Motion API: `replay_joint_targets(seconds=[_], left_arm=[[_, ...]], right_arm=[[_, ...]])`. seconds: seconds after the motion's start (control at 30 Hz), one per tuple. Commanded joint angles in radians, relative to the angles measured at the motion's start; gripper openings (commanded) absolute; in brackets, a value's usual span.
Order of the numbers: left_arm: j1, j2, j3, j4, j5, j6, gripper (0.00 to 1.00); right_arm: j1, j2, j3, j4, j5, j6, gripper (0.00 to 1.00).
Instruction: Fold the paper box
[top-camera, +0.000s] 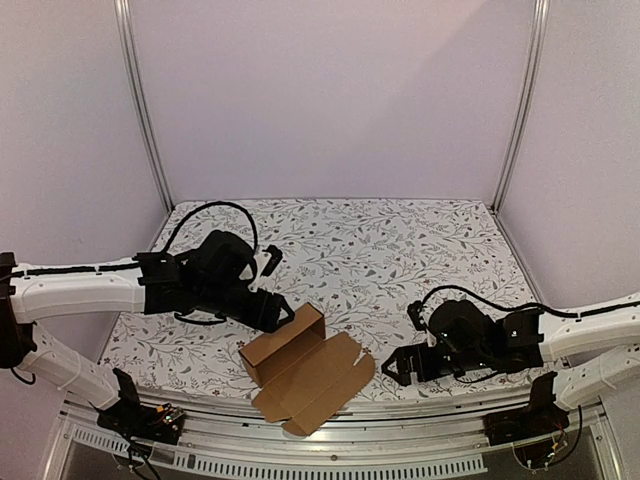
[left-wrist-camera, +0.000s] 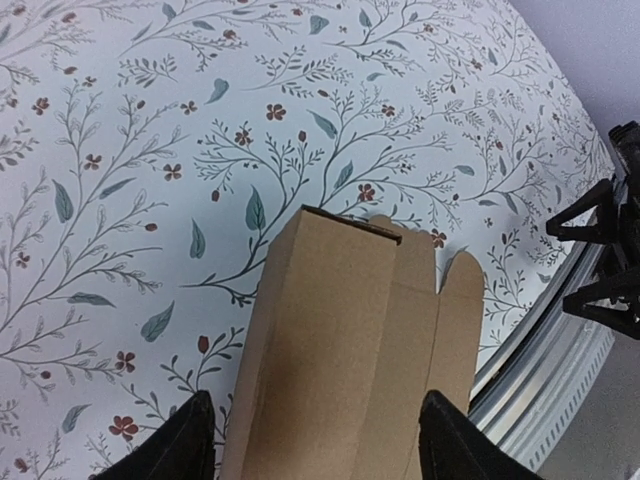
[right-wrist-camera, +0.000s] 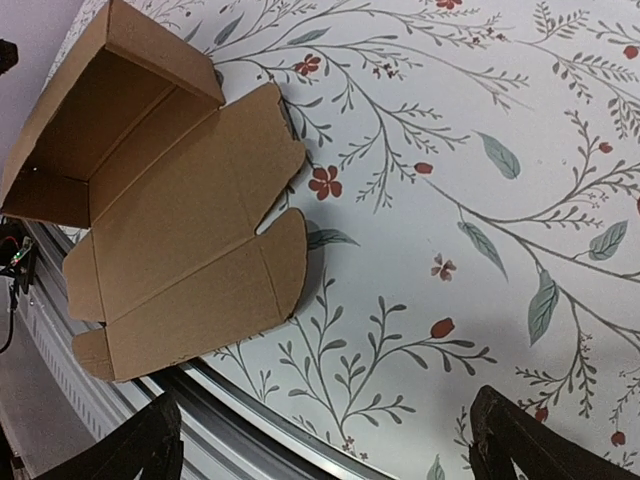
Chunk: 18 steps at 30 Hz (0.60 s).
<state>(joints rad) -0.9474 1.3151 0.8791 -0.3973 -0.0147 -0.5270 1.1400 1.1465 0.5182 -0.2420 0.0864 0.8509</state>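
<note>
Flowery cloth covered desk (top-camera: 400, 240). Brown paper box (top-camera: 300, 370) lay at near edge of desk, between both arms. Far part stood up like little trough. Near flaps lay flat, one corner poking over edge. Left hand (top-camera: 272, 312) hovered at raised far wall, fingers (left-wrist-camera: 190, 435) spread wide on either side, not squeezing. Right hand (top-camera: 405, 365) hung just beside flaps, spread too, holding nothing. Worry: card looked light and slippy. Push toward edge could slide box off desk. Hard squeeze could crush raised wall.
</note>
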Motion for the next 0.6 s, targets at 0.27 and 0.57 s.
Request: replay_joint_targets(seconds=[0.27,0.57], left_arm=[[0.086,0.011,-0.085,0.051,0.182,-0.021,0.67],[0.127,0.013,-0.147,0.1,0.234,-0.041,0.6]], right_arm=[[0.048,0.285,0.051,0.226,-0.13,0.221,0.93],[0.049,0.344,0.031,0.329,-0.092,0.272,0.86]])
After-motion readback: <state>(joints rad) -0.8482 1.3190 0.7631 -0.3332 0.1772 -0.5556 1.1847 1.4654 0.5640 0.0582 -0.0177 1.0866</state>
